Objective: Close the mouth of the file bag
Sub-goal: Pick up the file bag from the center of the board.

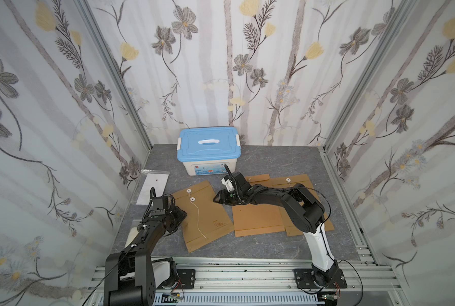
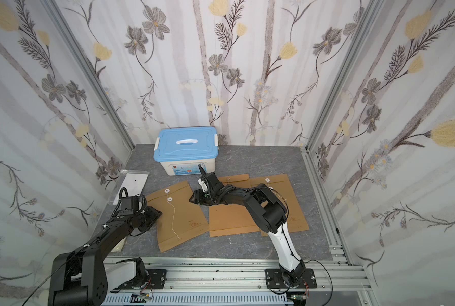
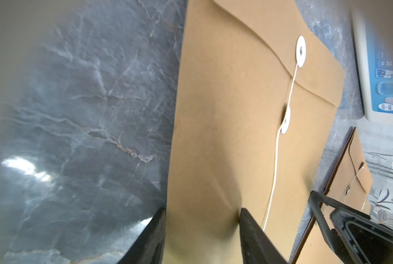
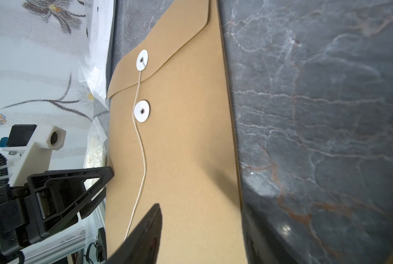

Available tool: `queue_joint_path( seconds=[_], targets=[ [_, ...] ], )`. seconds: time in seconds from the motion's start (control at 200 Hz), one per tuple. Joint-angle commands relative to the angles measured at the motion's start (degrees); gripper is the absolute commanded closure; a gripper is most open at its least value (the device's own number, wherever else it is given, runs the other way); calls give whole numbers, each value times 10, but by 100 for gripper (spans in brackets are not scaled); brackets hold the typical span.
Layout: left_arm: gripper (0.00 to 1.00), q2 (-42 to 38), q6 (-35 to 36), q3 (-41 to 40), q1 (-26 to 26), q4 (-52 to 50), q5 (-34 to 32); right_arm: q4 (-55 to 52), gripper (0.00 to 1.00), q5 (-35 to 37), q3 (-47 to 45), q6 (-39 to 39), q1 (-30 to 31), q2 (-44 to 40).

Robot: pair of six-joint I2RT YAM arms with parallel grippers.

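The file bag (image 1: 205, 220) is a brown paper envelope lying flat on the grey marble table, seen in both top views. Its flap (image 4: 168, 45) is folded down over the mouth. A white string (image 4: 142, 160) runs loose from the flap disc (image 4: 142, 60) past the lower disc (image 4: 141, 110) and down the bag. My left gripper (image 1: 182, 213) (image 3: 202, 219) sits at the bag's left edge with its jaws apart; the paper bulges a little between them. My right gripper (image 1: 215, 198) (image 4: 202, 212) straddles the bag's right edge, also open.
A white box with a blue lid (image 1: 209, 148) stands at the back. Two more brown envelopes (image 1: 258, 217) (image 1: 300, 185) lie overlapping under the right arm. A clear plastic bag (image 1: 153, 185) lies by the left wall. Patterned walls enclose three sides.
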Motion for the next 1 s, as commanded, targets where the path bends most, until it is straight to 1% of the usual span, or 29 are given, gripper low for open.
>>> queue_joint_path(
  seconds=[0.0,0.125,0.165,0.285,0.315,0.375,0.46,0.53,0.625,0.774,0.809,0.834,0.884,0.929,0.994],
  targets=[
    [48,-1,-1,9,1,-21,9,-59,52,0,2,3,0,12],
    [48,-1,2,13,0,-26,10,-64,54,-6,10,1,0,20],
    [51,-2,2,13,0,-26,11,-79,55,-8,18,-6,0,25],
    [52,-8,-1,13,0,-20,19,-142,56,24,28,-45,0,18],
    [52,-13,-2,11,1,-16,24,-151,57,20,28,-53,-1,18],
    [51,-24,-7,6,0,-2,37,-157,64,-4,31,-66,-5,25],
    [47,-32,-15,6,1,4,55,-163,69,-16,31,-70,-11,33],
    [45,-34,-16,10,1,1,60,-153,71,-19,26,-69,-15,33],
    [41,-29,-13,12,0,2,68,-146,71,-40,35,-72,-17,38],
    [40,-24,-15,11,1,12,76,-112,82,-64,34,-65,-18,34],
    [37,-21,-14,12,2,14,81,-98,87,-77,32,-59,-20,35],
    [35,-18,-14,14,1,16,87,-88,88,-90,33,-56,-20,37],
    [25,-12,-12,16,1,13,91,-76,89,-106,36,-54,-21,39],
    [17,-9,-10,19,1,8,87,-70,90,-104,31,-52,-22,33],
    [7,-13,-3,26,1,-17,64,-24,93,-107,6,-31,-27,21]
  ],
)
